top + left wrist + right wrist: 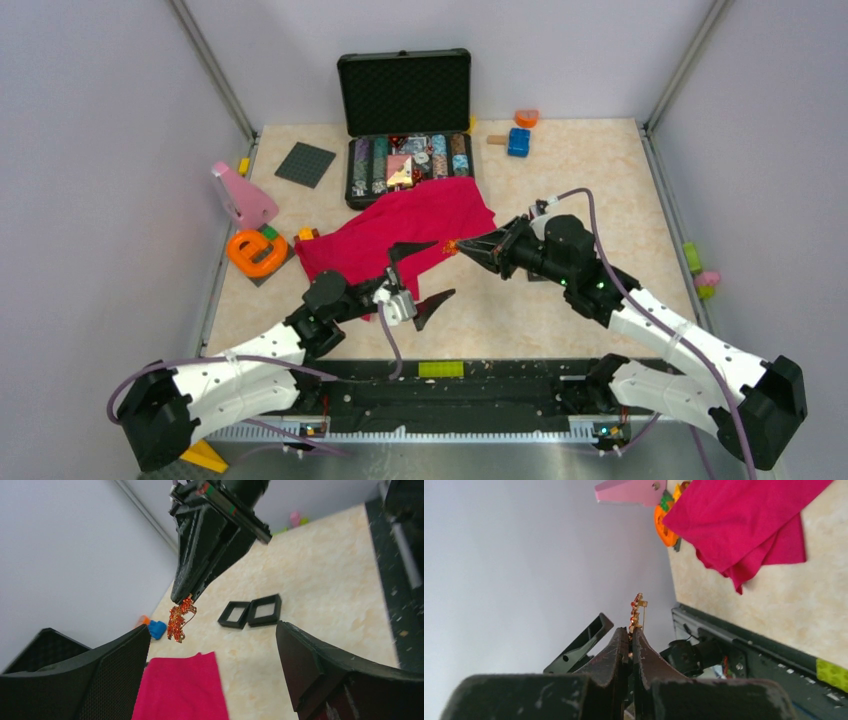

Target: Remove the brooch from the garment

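The brooch (pixel 450 246), a tiny orange-red spiky ornament with a golden pin, hangs in the air off the garment's right edge. My right gripper (pixel 462 247) is shut on it. The right wrist view shows the brooch (pixel 636 611) sticking out of the pinched tips of that gripper (pixel 630 630). The garment (pixel 400 225) is a crimson cloth lying crumpled mid-table. My left gripper (pixel 420 278) stands wide open over the cloth's near edge, holding nothing. In its wrist view the brooch (pixel 178 620) dangles above the cloth (pixel 182 687), apart from it, between the open left gripper (pixel 214 627) fingers.
An open black case (pixel 405 130) with coloured items stands behind the cloth. To the left are a pink piece (pixel 243 195), an orange ring toy (pixel 255 252) and a dark baseplate (pixel 305 164). A blue block (pixel 518 142) lies at the back right. Two black square frames (pixel 252 612) lie on the table.
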